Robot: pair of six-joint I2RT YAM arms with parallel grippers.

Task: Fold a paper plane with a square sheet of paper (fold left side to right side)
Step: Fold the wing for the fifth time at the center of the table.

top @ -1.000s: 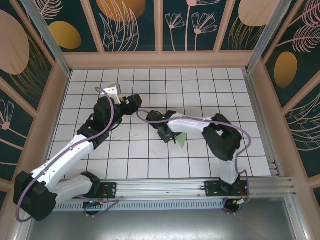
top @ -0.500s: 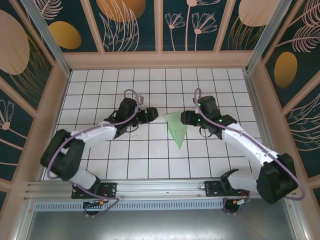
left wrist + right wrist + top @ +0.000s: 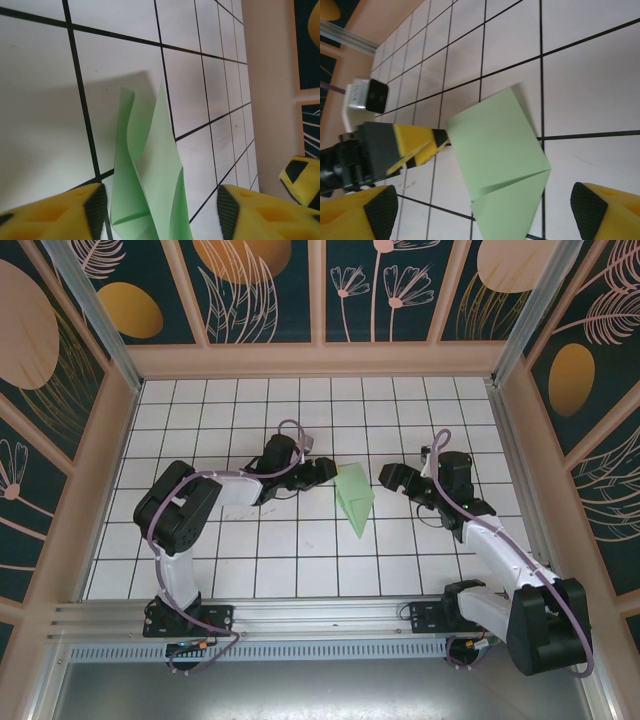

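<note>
White table (image 3: 200, 540): paper plane (image 3: 354, 497), tip nearward

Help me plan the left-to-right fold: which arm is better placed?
Probably left: the left gripper straddles the folded paper's left edge, jaws apart; the right gripper hangs open, clear of it.

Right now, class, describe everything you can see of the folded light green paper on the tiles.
The folded light green paper is thin and matte: a pointed wedge, wide end toward the far wall, tip toward the arms. It lies on the white tiled floor, with a diagonal crease and loose flaps curling up. The left claw brackets its left edge, open; contact is unclear. The right claw, open, stands apart.
</note>
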